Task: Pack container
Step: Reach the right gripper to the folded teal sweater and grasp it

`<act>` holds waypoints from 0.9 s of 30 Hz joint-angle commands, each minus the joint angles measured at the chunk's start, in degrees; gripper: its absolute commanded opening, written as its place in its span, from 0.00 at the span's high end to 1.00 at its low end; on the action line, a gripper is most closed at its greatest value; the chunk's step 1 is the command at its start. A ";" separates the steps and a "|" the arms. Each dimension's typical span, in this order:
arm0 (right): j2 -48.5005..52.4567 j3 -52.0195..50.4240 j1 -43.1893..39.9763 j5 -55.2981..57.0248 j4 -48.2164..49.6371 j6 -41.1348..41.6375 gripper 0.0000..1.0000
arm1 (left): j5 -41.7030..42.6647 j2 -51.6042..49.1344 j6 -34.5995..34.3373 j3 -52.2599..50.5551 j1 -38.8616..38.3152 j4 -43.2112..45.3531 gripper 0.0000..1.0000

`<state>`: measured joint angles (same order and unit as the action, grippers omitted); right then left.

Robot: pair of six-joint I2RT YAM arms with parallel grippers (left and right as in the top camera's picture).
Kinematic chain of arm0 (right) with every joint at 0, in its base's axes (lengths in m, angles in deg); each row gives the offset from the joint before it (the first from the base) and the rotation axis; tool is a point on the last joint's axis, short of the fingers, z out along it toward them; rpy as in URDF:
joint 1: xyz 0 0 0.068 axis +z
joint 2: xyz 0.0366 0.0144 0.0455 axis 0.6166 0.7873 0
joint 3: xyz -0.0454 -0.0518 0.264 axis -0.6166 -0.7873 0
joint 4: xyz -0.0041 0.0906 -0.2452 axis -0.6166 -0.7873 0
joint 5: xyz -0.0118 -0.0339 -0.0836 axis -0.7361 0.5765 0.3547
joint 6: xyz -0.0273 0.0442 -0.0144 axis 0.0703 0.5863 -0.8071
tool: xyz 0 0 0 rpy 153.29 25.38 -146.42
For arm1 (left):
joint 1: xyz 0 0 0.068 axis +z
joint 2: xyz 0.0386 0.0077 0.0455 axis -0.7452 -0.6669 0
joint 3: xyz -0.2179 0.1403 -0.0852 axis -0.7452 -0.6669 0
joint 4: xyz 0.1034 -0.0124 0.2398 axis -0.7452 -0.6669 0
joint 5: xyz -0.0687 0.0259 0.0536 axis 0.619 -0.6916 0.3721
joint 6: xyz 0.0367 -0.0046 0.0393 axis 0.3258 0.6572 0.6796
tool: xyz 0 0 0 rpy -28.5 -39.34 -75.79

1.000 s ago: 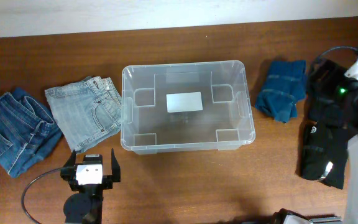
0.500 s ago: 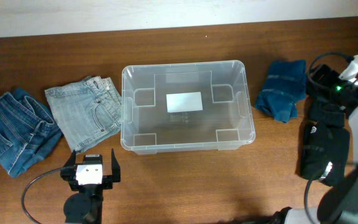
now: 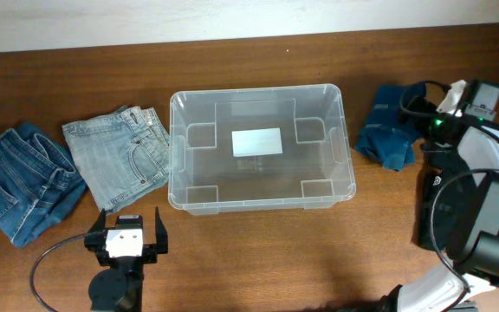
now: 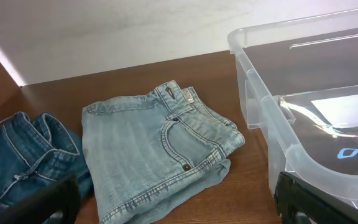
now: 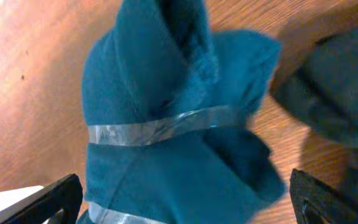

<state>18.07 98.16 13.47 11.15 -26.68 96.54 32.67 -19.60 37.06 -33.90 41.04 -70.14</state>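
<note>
The container (image 3: 177,147) is a clear, see-through tub at the table's middle with a white label on its bottom and nothing in it. In the left wrist view, its near corner (image 4: 261,84) is on the right. My left gripper (image 3: 128,229) hovers open near the front edge, below the light-blue jeans (image 3: 115,158) (image 4: 154,146); nothing is between its fingers (image 4: 48,202). My right gripper (image 3: 416,120) is open over the folded teal garment (image 3: 390,130) (image 5: 173,130). Its fingertips (image 5: 325,199) stand wide either side of the cloth, apart from it.
Dark-blue jeans (image 3: 22,180) (image 4: 23,155) lie at the far left. A black garment (image 3: 444,208) (image 5: 337,93) lies at the right edge, under the right arm. The teal garment carries a shiny stripe (image 5: 160,130). A cable (image 3: 46,260) loops by the left arm's base.
The right arm has swung left and down, bringing its gripper over the teal garment. The left arm and all the clothes have stayed put.
</note>
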 commanded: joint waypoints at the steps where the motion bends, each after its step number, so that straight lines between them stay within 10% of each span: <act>1: 2.03 1.14 1.60 5.29 -0.17 2.16 0.01 | 0.59 0.37 0.74 -0.33 0.28 0.24 0.00; 18: 4.52 0.70 1.81 7.61 -1.92 4.42 0.03 | 0.59 0.37 0.72 -0.33 0.28 0.22 0.00; 27: 6.60 0.70 1.81 6.78 -1.66 4.39 0.37 | 0.59 0.37 0.74 -0.33 0.28 0.22 0.00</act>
<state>22.33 98.92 15.52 14.84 -27.69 101.28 32.67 -19.62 37.06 -33.90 41.04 -70.14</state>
